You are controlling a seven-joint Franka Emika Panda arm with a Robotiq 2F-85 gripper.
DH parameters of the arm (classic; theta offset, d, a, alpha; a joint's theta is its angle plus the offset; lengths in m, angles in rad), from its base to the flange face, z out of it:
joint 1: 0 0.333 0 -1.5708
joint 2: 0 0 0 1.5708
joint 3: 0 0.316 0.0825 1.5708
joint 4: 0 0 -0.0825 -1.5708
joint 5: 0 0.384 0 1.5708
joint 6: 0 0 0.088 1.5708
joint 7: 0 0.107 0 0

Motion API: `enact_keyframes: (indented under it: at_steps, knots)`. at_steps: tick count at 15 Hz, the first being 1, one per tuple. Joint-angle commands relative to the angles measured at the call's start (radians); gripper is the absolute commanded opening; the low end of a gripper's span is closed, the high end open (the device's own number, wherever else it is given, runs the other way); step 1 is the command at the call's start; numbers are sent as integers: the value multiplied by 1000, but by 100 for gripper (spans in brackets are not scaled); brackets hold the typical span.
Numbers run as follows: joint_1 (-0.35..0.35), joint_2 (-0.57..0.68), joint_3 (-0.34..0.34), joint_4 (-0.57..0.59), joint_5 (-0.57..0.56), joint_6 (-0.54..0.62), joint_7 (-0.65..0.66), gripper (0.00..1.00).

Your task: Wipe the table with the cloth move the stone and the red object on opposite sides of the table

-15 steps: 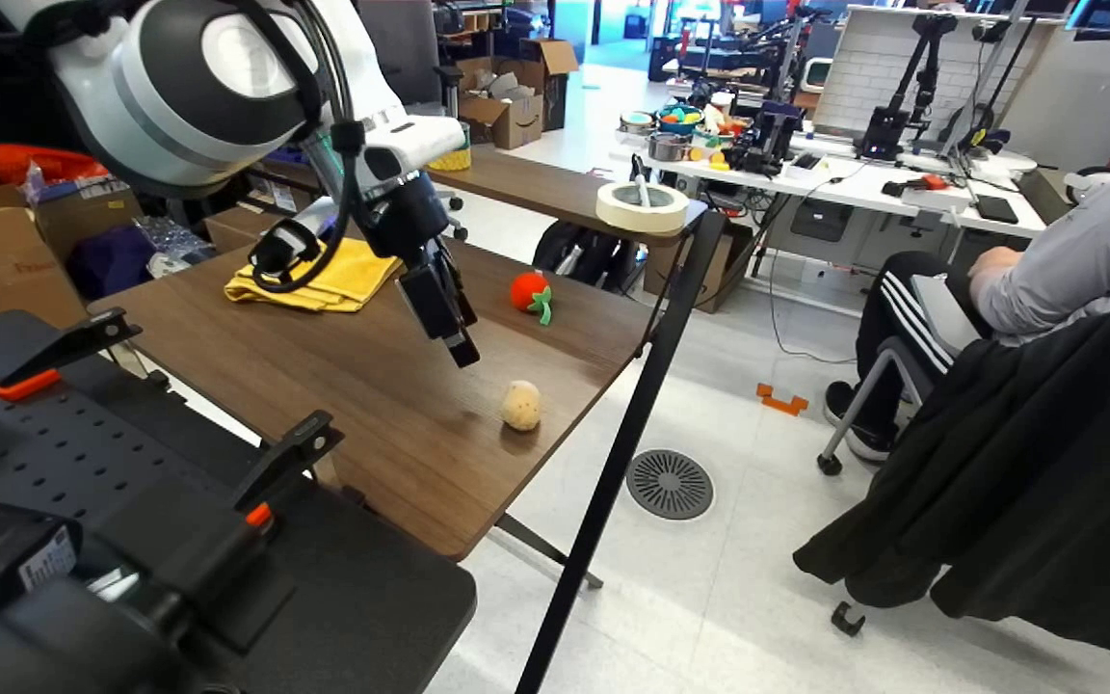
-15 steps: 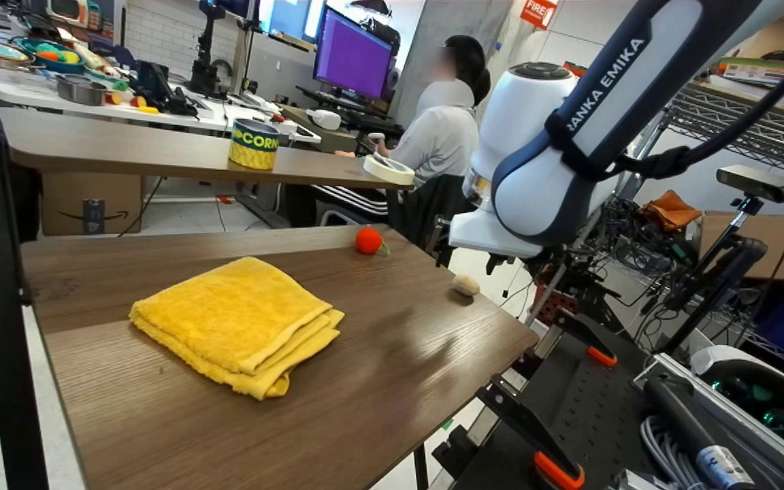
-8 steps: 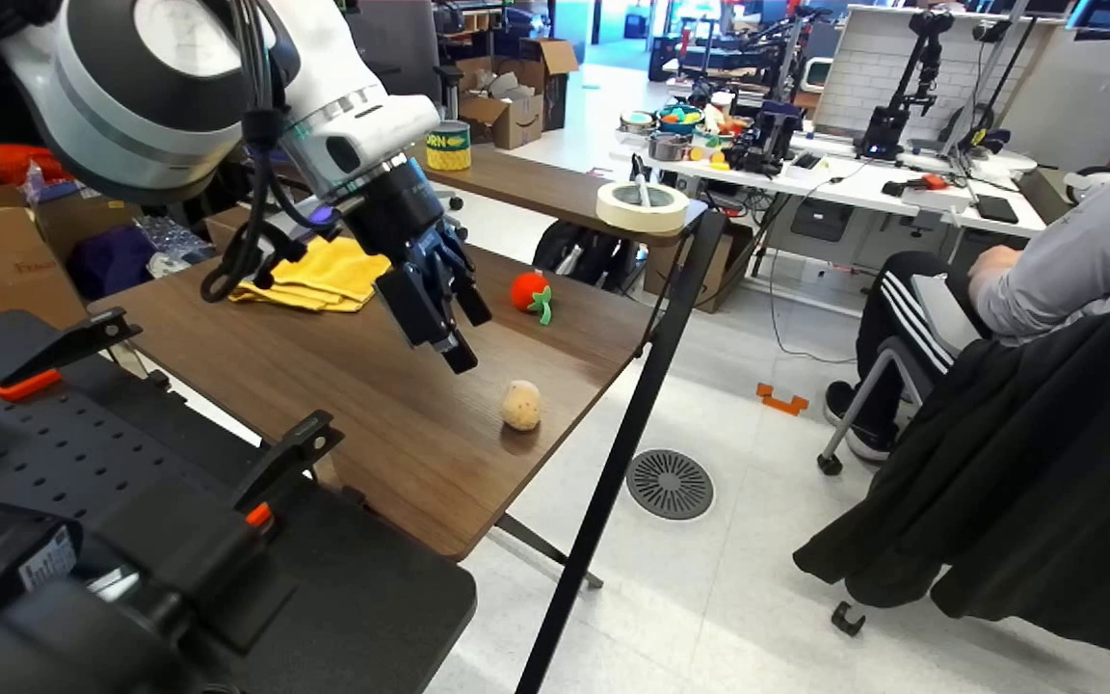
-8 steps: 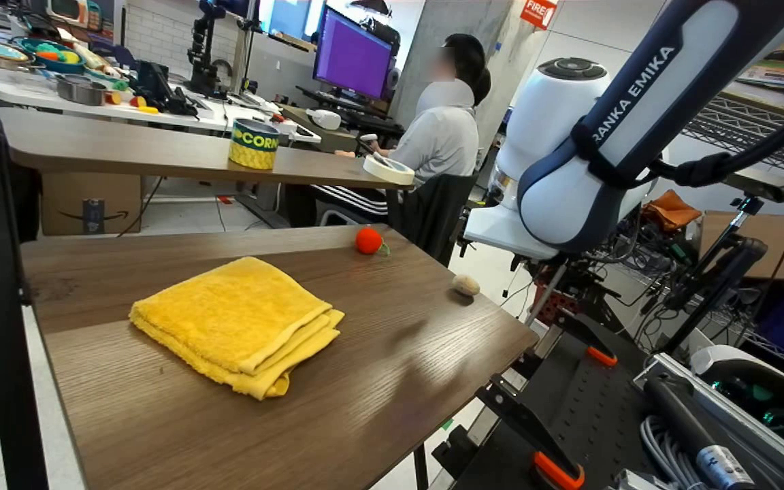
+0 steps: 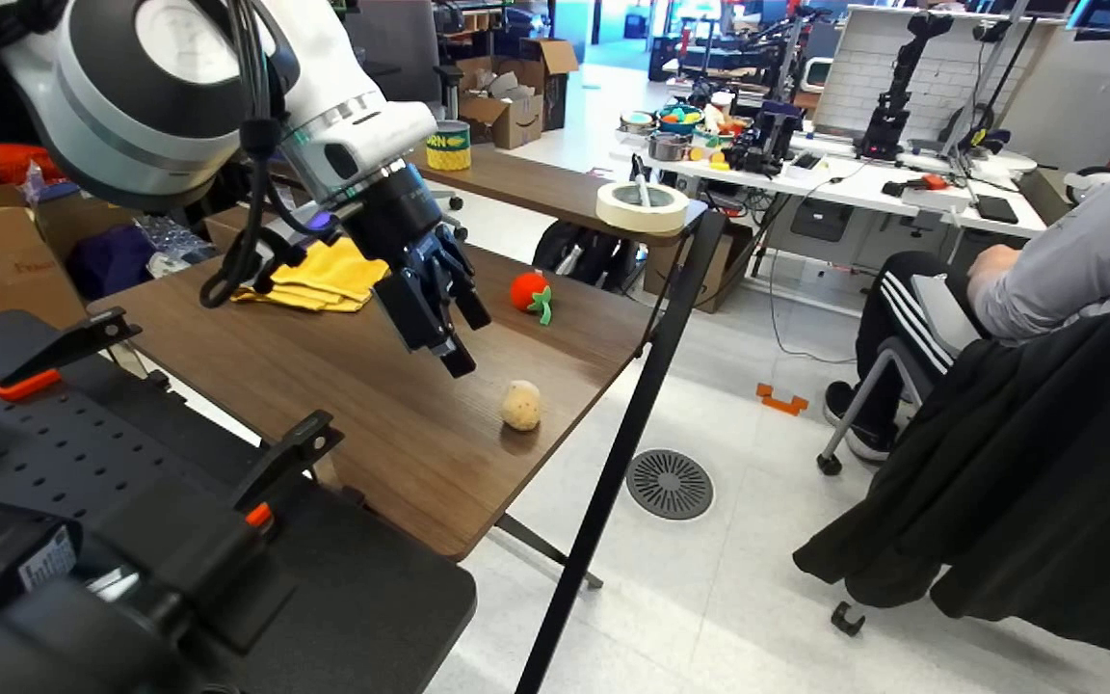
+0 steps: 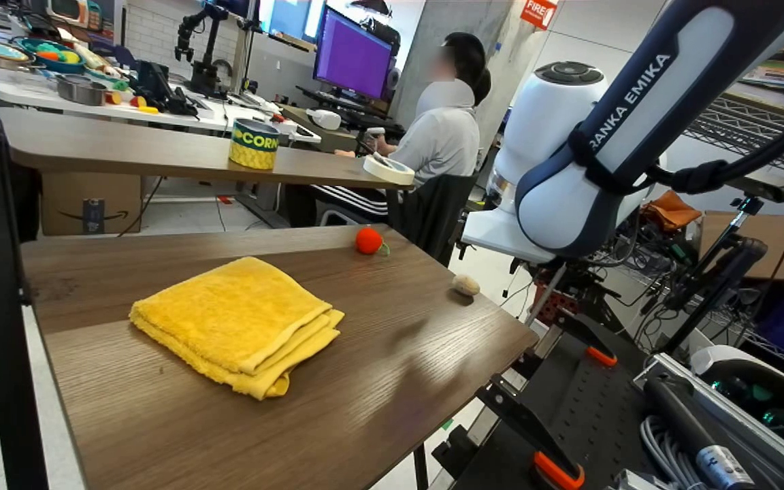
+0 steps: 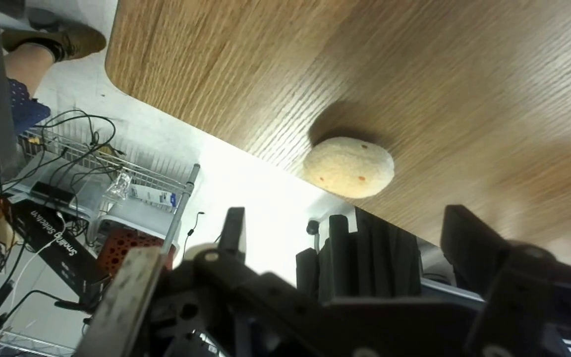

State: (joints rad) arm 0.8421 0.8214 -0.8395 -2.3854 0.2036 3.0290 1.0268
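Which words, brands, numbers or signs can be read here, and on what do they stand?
"CORN": yellow can
"FIRE": red sign
"RANKA EMIKA", cut off at the black strap: robot arm
"Select", neighbouring letters blurred: black box
Too small or blurred: print on cardboard box, dark device, black tube
No readable numbers.

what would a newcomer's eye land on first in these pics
Most likely the bright yellow cloth, folded on the brown table, plus the large robot arm at the upper right of an exterior view. Next, perhaps, the red object with its bit of green, near the table's far edge in that view. The tan stone is plainer but sits mid-picture in the wrist view, close to the table edge.
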Motion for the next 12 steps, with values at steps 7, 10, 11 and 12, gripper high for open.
enact_keyframes:
  at_steps: [7, 10, 11, 12]
  knots:
    - [-411, 15, 257, 181, 11, 119, -195, 100]
    - [-557, 23, 384, 227, 51, 204, -213, 100]
    - [-603, 20, 429, 240, 61, 210, -225, 100]
    - [-657, 18, 481, 254, 67, 208, -244, 100]
